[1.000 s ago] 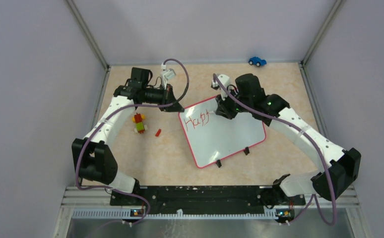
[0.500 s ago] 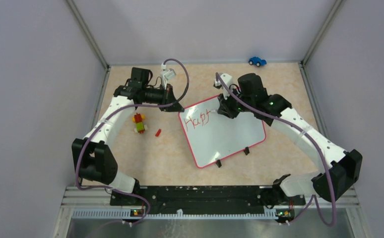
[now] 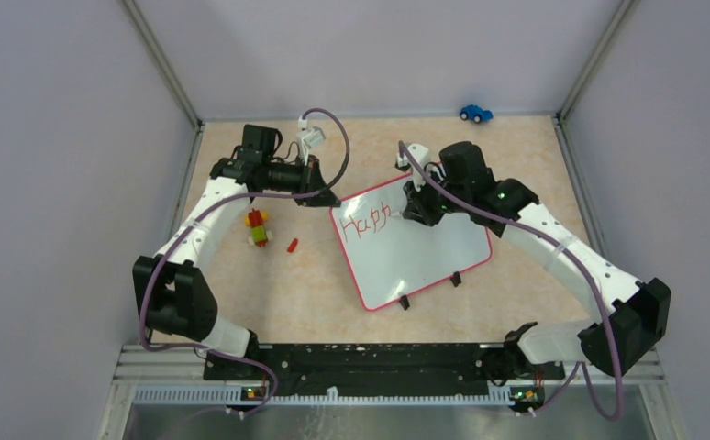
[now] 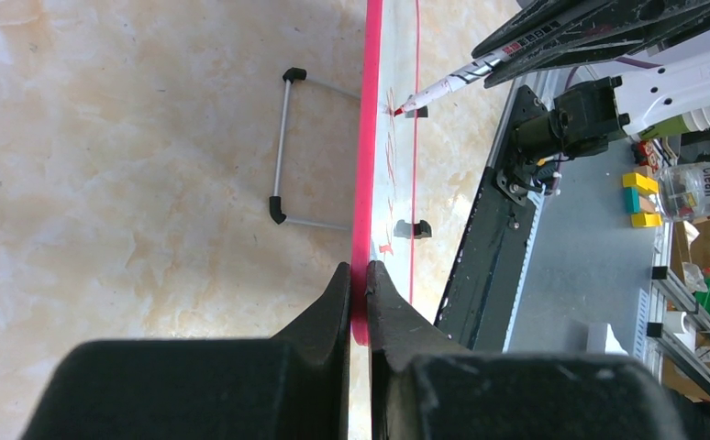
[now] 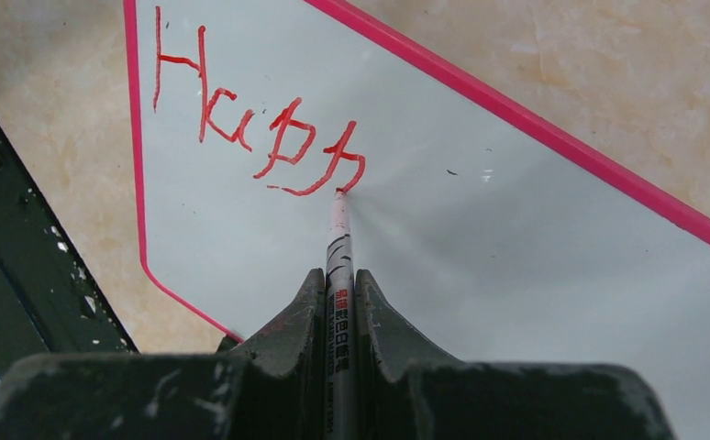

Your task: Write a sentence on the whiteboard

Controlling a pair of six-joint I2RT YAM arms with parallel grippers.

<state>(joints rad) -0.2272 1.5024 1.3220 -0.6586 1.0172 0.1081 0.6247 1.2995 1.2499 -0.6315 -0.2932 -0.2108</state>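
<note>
Whiteboard (image 3: 425, 257) sat in the middle of the table (image 3: 241, 289), turned a bit so that one corner pointed at your left arm. It had a thin pink frame and two small black feet (image 3: 404, 302) on its near edge. The sentence (image 3: 367, 225) was in red, in the far left corner of the board. You could read "Happ" and no more than that.

Your right gripper (image 5: 338, 284) held a marker (image 5: 339, 243). Its jaws were pressed tight on the marker's body, one finger on each side. The red tip touched the board right at the end of the last letter.

Your left gripper (image 4: 359, 275) held the board at its far left corner. Its jaws were closed on the pink frame, pinching it between them. In the left wrist view you saw the board from its edge, like a thin pink line. A thin wire stand (image 4: 281, 147) was on the back side of the board, down on the table.

A small red piece (image 3: 292, 245) lay on the table to the left of the board, near it but not touching. A little block toy (image 3: 258, 227) was a bit more to the left. A blue toy car (image 3: 475, 113) sat at the far edge of the table, well apart from the board.
</note>
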